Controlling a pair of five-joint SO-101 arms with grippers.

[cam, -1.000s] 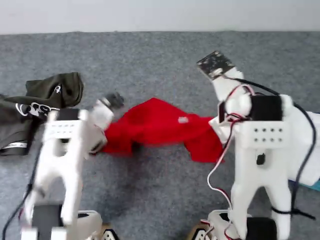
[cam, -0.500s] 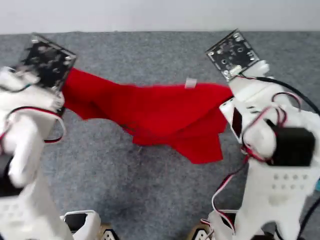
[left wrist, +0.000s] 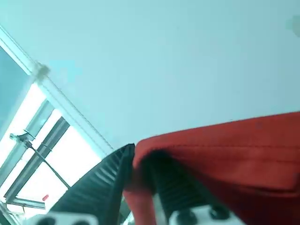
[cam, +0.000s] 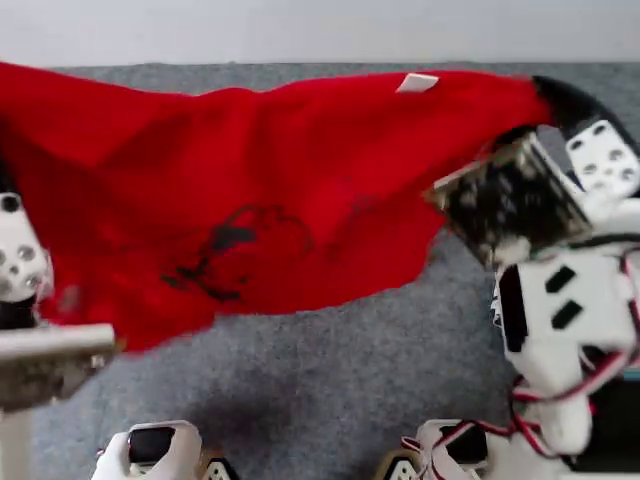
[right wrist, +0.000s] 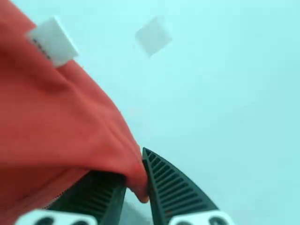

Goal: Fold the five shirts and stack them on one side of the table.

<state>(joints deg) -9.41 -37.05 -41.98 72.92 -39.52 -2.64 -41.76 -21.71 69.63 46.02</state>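
Note:
A red shirt (cam: 250, 190) with a dark print hangs spread wide high above the grey table (cam: 330, 370), close to the high camera, held up at both top corners. My left gripper (left wrist: 139, 161) is shut on one corner of the red shirt (left wrist: 234, 154), pointing up toward the ceiling. My right gripper (right wrist: 136, 180) is shut on the other corner of the red shirt (right wrist: 51, 122), near its white label (right wrist: 52, 41). In the high view the right arm (cam: 560, 290) stands at the right, the left arm (cam: 30, 310) at the left edge.
The lifted shirt covers most of the table's far half in the high view. Bare grey cloth shows below it, between the two arm bases (cam: 160, 450). A window frame (left wrist: 33, 154) and ceiling show behind the left gripper.
Both arms have raised the red shirt from low over the table to high in the air and pulled it out wide. The dark shirt at the left is now hidden.

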